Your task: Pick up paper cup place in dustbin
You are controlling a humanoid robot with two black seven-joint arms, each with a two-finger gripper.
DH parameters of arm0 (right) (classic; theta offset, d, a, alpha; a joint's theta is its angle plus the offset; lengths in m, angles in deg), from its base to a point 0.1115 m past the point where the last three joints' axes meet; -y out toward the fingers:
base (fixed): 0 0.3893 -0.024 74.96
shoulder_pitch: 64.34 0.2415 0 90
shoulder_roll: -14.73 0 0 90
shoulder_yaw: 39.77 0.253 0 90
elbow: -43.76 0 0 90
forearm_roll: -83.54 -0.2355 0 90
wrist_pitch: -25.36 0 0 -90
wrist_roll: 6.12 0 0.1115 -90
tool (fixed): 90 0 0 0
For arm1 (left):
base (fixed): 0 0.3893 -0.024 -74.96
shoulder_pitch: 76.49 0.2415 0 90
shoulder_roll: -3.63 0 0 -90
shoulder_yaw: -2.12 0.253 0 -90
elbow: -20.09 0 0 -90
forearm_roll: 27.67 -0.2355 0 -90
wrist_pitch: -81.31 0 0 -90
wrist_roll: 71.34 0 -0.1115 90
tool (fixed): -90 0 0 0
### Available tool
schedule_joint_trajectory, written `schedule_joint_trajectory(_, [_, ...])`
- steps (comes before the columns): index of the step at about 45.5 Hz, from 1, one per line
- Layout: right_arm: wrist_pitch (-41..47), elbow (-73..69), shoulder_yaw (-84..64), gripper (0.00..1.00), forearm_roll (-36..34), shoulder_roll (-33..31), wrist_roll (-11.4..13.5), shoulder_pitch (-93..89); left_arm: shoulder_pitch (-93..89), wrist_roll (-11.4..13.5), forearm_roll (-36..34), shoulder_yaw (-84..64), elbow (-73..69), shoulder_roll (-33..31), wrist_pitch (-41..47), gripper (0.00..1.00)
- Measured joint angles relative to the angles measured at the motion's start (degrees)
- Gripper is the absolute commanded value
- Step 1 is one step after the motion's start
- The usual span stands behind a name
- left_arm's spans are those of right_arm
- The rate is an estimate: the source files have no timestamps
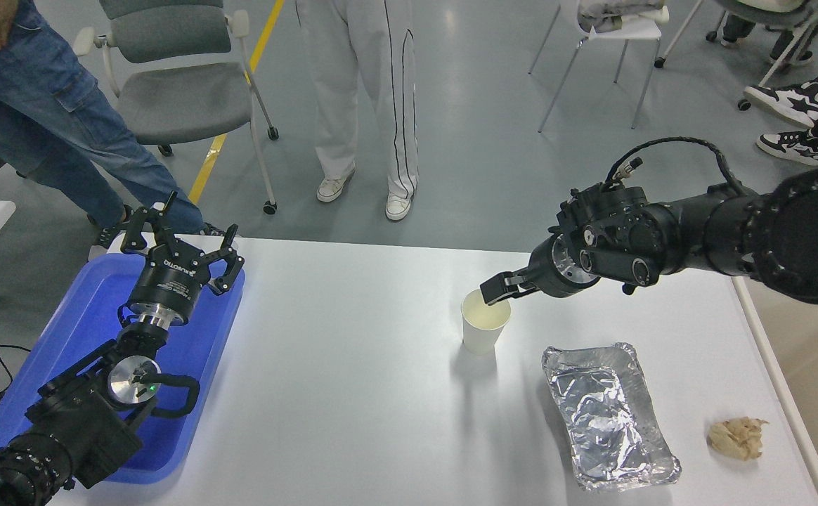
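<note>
White tabletop (353, 393) carries every item, with the beige dustbin (802, 393) at its right edge, the blue tray (86, 330) at its left edge under the parked left gripper (178, 242), whose fingers are spread, and the foil tray (609, 414) toward the near right. Upright near the table's middle, just beyond the foil tray, stands the paper cup (485, 330). The right gripper (495, 289) sits at the cup's far rim; whether it pinches the rim cannot be told.
</note>
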Motion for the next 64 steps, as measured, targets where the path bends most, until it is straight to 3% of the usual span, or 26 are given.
schedule_joint_trajectory(39, [-2.0,10.9,6.6,0.92,0.0,0.6,2.1,-12.1,-0.1,0.0,0.0,0.0,0.0,0.0,0.0,1.00])
schedule_joint_trajectory(47, [-2.6,11.1,7.0,0.86,0.0,0.6,2.2,-13.1,-0.1,0.1,0.0,0.0,0.0,0.0,0.0,1.00])
schedule_joint_trajectory(49, [-2.7,11.1,7.3,0.77,0.0,0.6,2.2,-13.3,-0.1,0.1,0.0,0.0,0.0,0.0,0.0,1.00])
schedule_joint_trajectory(56, [-2.5,10.8,8.3,0.31,-0.1,0.6,2.2,-13.7,-0.1,0.1,0.0,0.0,0.0,0.0,0.0,1.00])
schedule_joint_trajectory(59, [-2.2,10.7,8.6,0.20,-0.1,0.6,2.2,-13.8,-0.1,0.1,0.0,0.0,0.0,0.0,0.0,1.00])
schedule_joint_trajectory(62, [-1.8,10.5,8.8,0.02,-0.2,0.6,2.3,-13.9,-0.1,0.1,0.0,0.0,0.0,0.0,0.0,1.00])
schedule_joint_trajectory(64, [-1.6,10.4,9.0,0.00,-0.6,0.6,2.5,-13.9,-0.1,0.1,0.0,0.0,0.0,0.0,0.0,1.00])
